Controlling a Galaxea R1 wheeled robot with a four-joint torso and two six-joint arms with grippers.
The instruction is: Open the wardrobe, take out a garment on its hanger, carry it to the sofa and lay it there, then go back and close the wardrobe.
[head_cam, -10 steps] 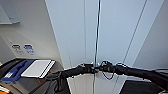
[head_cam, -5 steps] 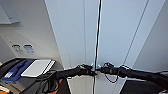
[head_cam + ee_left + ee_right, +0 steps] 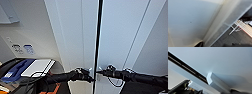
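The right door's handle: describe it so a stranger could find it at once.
Start at the tall white wardrobe and follow the dark gap between its doors down. Just right of it sits the handle, a small white block, the only raised part on that flat door.

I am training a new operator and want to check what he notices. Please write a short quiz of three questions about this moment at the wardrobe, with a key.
1. True or false: the two doors of the wardrobe are swung wide open.
2. Multiple choice: where are the left gripper and the right gripper in the head view? A. Far apart, at the outer edges of the doors. B. Close to the dark gap between the doors, one on each side. C. Down near the floor.
3. Fill in: in the right wrist view, a small white ____ stands out from the door.

Key: 1 false; 2 B; 3 handle.
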